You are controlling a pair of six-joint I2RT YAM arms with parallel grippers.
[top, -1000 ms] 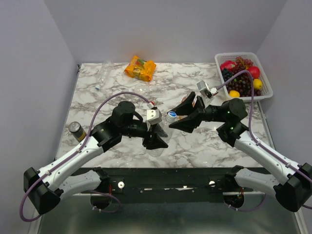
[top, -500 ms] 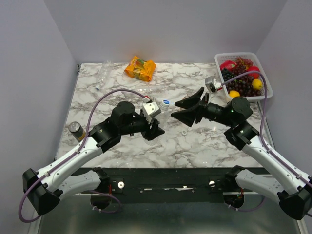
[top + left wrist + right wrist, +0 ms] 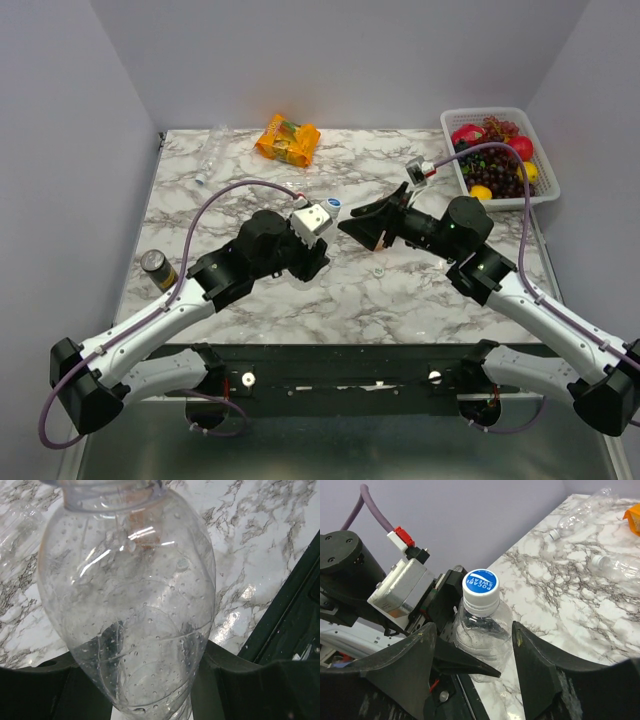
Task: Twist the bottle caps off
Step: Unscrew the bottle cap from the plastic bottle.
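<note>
In the clenched left claw (image 3: 142,680): a small clear plastic bottle (image 3: 130,595), over the middle of the marble desk (image 3: 580,605). Right claw (image 3: 472,627) released, flanking its round blue plastic cap (image 3: 480,584), untouched. Probably light, thin, slippery; pinch the cap's sides.

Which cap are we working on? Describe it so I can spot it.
On the marble table, look at the middle, where both arms meet. The left gripper holds a clear bottle there, and its blue cap faces the open jaws of the right gripper. The other bottles lie loose at the far left.
</note>
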